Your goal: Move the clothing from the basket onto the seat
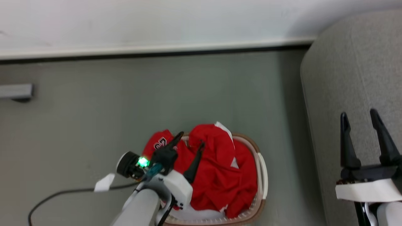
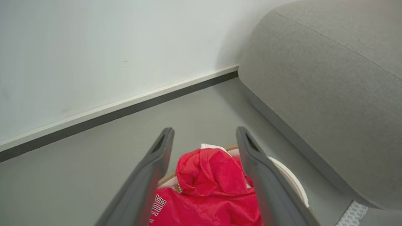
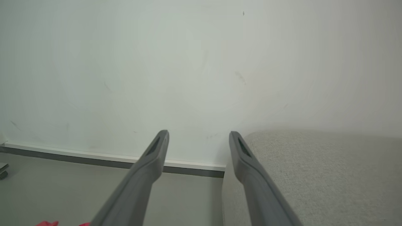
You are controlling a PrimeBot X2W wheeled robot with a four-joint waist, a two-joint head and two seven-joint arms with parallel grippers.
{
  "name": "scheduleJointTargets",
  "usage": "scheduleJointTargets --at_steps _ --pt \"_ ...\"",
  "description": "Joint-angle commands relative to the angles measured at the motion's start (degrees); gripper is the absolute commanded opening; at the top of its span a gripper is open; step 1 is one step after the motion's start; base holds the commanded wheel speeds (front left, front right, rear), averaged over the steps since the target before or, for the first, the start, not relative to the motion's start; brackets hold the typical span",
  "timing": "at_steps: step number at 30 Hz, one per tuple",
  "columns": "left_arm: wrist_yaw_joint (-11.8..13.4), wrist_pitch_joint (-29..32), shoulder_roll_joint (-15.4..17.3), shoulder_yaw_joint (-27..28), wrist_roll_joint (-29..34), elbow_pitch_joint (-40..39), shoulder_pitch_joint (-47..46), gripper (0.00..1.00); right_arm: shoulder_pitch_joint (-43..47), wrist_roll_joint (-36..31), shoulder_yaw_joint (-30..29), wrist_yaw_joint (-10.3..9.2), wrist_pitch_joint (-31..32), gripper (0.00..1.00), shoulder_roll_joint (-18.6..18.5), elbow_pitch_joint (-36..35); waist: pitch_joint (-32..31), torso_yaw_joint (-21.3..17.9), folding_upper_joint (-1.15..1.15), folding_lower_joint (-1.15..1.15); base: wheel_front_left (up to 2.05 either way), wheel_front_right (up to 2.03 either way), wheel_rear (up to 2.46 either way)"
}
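Note:
Red clothing [image 1: 220, 169] with white trim lies heaped in the beige basket [image 1: 262, 175] on the floor, one piece hanging over the left rim. My left gripper [image 1: 190, 139] hovers open just above the pile, with nothing between its fingers. In the left wrist view the clothing [image 2: 207, 185] sits between and below the left gripper's [image 2: 204, 133] spread fingers, with lettering partly showing. The light-grey seat [image 1: 351, 78] stands to the right of the basket. My right gripper [image 1: 359, 114] is open and empty over the seat; the right wrist view shows it [image 3: 198, 135] beside the seat [image 3: 314, 172], facing the wall.
A white wall with a dark-edged skirting board [image 1: 157, 50] runs along the back. A dark cable [image 1: 62, 193] with a white tag hangs from my left arm above the grey floor left of the basket. A grey object [image 1: 15, 91] sits at the far left. Open floor lies between basket and wall.

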Motion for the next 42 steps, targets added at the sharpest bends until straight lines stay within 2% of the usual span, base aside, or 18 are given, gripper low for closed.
scheduleJointTargets --at_steps 1,3,5,10,18,22,31,42 --pt "0.4 0.4 0.3 -0.8 -1.1 2.3 -1.9 1.00 -1.4 0.7 0.2 -0.14 0.0 1.00 0.0 -0.7 4.9 -2.4 0.00 -0.01 0.00 0.00 0.00" --pt "1.0 1.7 0.3 -2.8 -2.5 6.5 -5.1 1.00 -2.9 0.9 0.8 -0.14 0.0 1.00 0.2 -1.6 6.9 -3.3 0.00 -0.01 0.00 0.00 0.00" --pt "1.1 3.3 0.3 -3.7 -6.6 9.8 -6.9 1.00 -4.0 1.2 1.3 -0.14 0.0 1.00 0.4 -2.3 8.6 -4.3 0.00 -0.01 0.00 0.00 0.00" --pt "3.3 6.6 0.3 -6.5 -11.9 16.8 -12.0 1.00 -5.8 1.6 2.5 -0.14 0.0 1.00 1.0 -4.6 12.2 -6.3 0.00 -0.01 0.00 0.00 0.00" --pt "7.2 8.8 0.3 -8.8 -17.9 23.7 -19.2 1.00 -7.2 2.3 2.9 -0.14 0.0 1.00 1.3 -7.1 17.6 -7.2 0.00 -0.01 0.00 0.00 0.00" --pt "8.2 8.4 0.3 -8.9 -20.3 26.4 -22.0 1.00 -8.2 2.8 3.3 -0.14 0.0 1.00 1.4 -7.2 19.3 -7.5 0.00 -0.01 0.00 0.00 0.00" --pt "9.3 6.9 0.3 -10.2 -22.3 32.6 -27.0 1.00 -9.7 3.7 4.6 -0.14 0.0 1.00 1.4 -8.0 22.3 -8.8 0.00 -0.01 0.00 0.00 0.00" --pt "10.1 6.9 1.5 -11.6 -21.0 38.2 -32.7 1.00 -10.9 5.3 5.5 -0.14 0.0 1.00 1.4 -9.3 27.6 -10.8 0.00 -0.01 0.00 0.00 0.00"
